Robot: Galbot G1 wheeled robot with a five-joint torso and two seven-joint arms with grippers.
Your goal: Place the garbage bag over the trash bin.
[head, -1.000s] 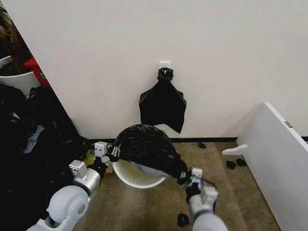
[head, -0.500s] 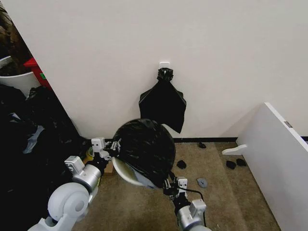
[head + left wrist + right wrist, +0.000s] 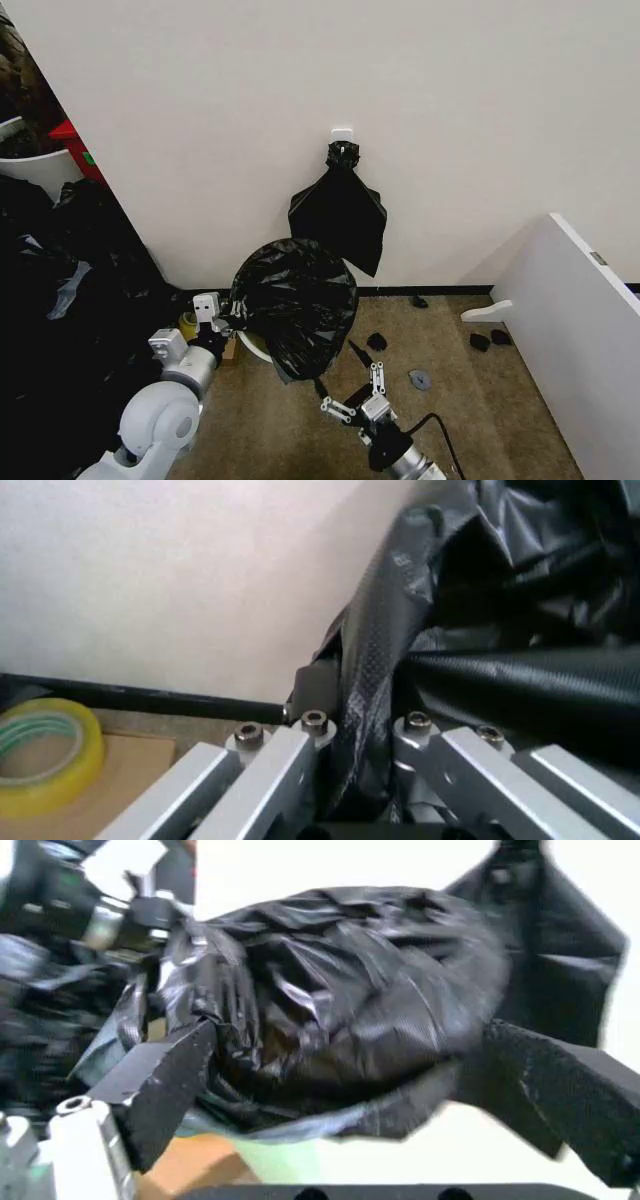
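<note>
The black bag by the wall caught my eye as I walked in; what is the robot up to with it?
The robot is fitting the garbage bag over the trash bin on the floor by the wall. The left gripper pinches the bag's edge at the bin's left side. The right gripper is open in front of the bin, apart from the bag. The bag covers most of the bin, whose near-left rim shows.
</note>
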